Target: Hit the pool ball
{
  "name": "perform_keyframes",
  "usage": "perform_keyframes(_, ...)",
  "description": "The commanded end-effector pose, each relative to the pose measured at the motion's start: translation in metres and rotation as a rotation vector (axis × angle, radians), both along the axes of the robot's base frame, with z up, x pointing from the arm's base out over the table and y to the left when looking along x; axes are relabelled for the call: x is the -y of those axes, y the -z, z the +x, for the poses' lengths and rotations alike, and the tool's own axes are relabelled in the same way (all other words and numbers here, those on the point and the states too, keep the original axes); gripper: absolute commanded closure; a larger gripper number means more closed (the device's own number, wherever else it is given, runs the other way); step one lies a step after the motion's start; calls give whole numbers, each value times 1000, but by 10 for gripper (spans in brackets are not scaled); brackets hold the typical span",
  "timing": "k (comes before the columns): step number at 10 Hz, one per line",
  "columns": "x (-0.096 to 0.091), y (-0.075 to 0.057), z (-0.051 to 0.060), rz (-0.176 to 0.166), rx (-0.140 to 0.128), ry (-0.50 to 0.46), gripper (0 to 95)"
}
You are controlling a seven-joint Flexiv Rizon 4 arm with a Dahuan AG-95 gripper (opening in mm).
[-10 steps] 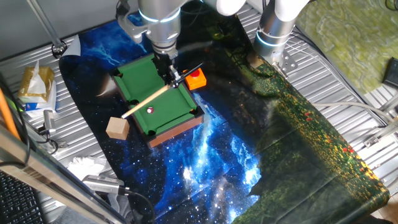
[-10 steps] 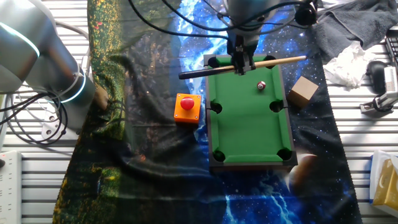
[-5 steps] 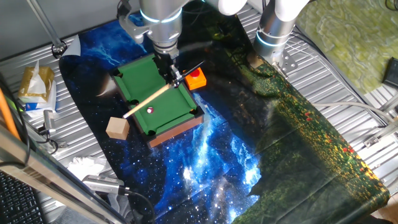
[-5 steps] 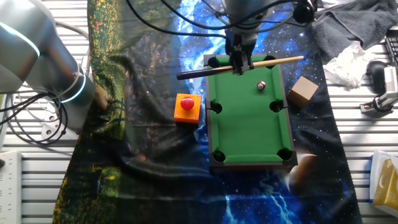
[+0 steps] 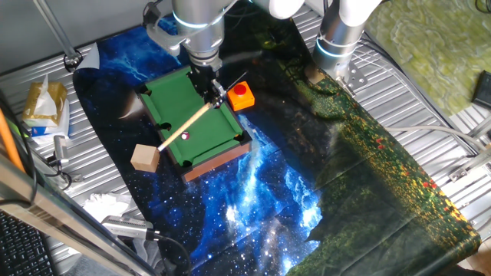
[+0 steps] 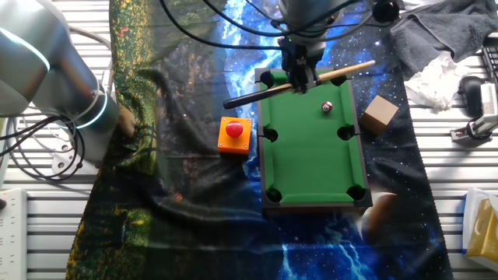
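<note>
The pool ball (image 5: 185, 136) is a tiny dark red ball with a white spot on the green mini pool table (image 5: 178, 111); it also shows in the other fixed view (image 6: 327, 106). My gripper (image 5: 210, 90) is shut on a wooden cue stick (image 5: 188, 123) with a dark butt end, above the table; the other fixed view also shows the gripper (image 6: 299, 81) and the cue (image 6: 342, 72). The cue's light shaft passes just beside the ball in one fixed view. In the other fixed view it lies a little beyond the ball.
An orange box with a red button (image 5: 242, 95) stands beside the pool table. A wooden cube (image 5: 144, 157) lies off the table's other long side. A second robot arm base (image 5: 337, 38) stands behind. Crumpled tissue (image 6: 436, 78) and clutter lie at the edges.
The cue has swung in the gripper: its light tip end has turned toward the ball, and its dark butt end has swung the opposite way. The ball has not moved.
</note>
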State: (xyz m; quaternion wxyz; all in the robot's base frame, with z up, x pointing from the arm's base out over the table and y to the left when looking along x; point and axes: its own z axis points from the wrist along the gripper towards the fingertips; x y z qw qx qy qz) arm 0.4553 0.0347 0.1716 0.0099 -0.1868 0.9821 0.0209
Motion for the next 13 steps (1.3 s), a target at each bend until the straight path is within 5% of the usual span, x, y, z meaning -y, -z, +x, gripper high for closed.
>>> perform_keyframes(1, 0, 1, 1, 0, 1, -60, 950)
perform_keyframes(7, -5, -1, 0, 6, 15, -96, 950)
perform_keyframes(11, -44, 23, -3, -8, 20, 1, 950)
perform_keyframes(13, -47, 33, -4, -4, 37, -6, 950)
